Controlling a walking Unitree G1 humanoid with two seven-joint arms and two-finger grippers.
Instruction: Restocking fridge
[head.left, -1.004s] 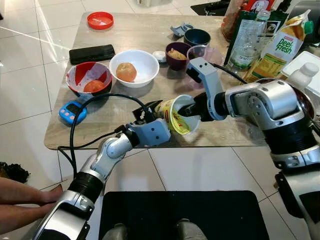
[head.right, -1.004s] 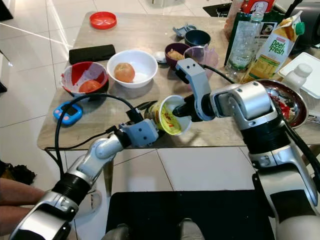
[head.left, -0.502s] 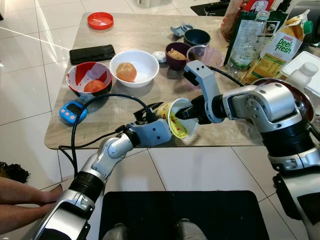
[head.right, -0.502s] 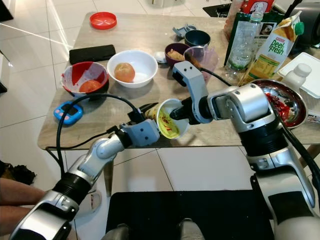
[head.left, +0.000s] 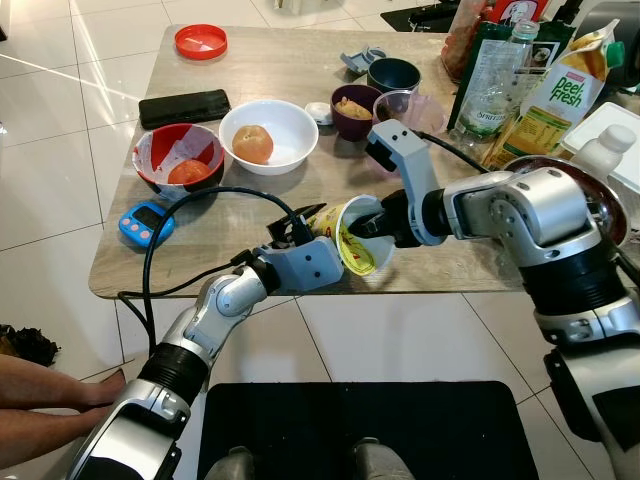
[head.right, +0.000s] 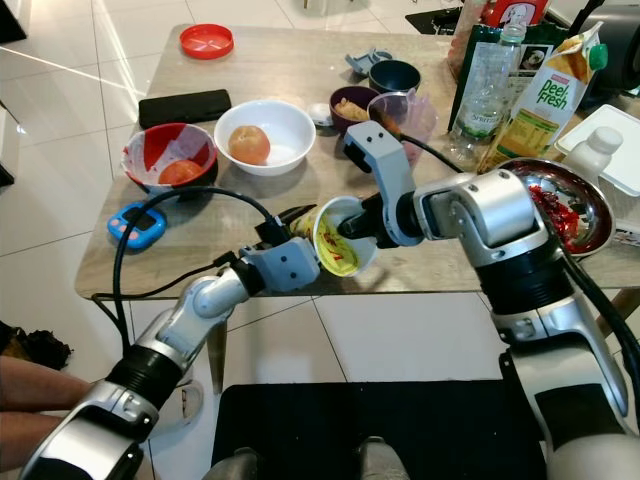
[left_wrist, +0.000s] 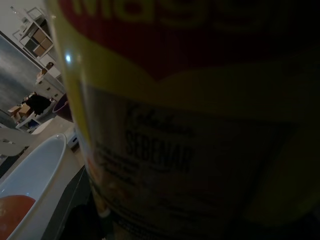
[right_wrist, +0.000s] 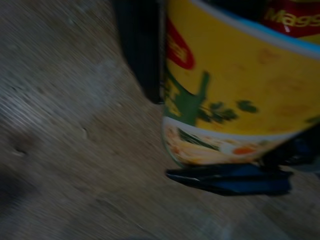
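Observation:
A yellow Maggi noodle cup (head.left: 350, 235) hangs tilted on its side just above the front edge of the wooden table (head.left: 200, 255), its open mouth turned toward me. My left gripper (head.left: 305, 222) is shut on the cup's lower body from the left. My right gripper (head.left: 370, 222) closes on the cup's rim from the right, one finger reaching into the mouth. The cup's label (left_wrist: 190, 125) sits very close in the left wrist view. In the right wrist view the cup (right_wrist: 240, 90) hangs over the wood with black fingers (right_wrist: 140, 50) beside it.
Behind the cup stand a white bowl with an orange fruit (head.left: 268, 135), a red-and-white bowl (head.left: 180, 160), a blue timer (head.left: 146, 222), a black phone (head.left: 184, 107) and a purple bowl (head.left: 356, 108). A juice carton (head.left: 565, 95) and bottle (head.left: 495, 95) stand at the right. A person's leg (head.left: 40, 400) lies low left.
My right arm has shifted a little to the left and the cup has moved slightly left with it, tilting more. The left arm has hardly moved.

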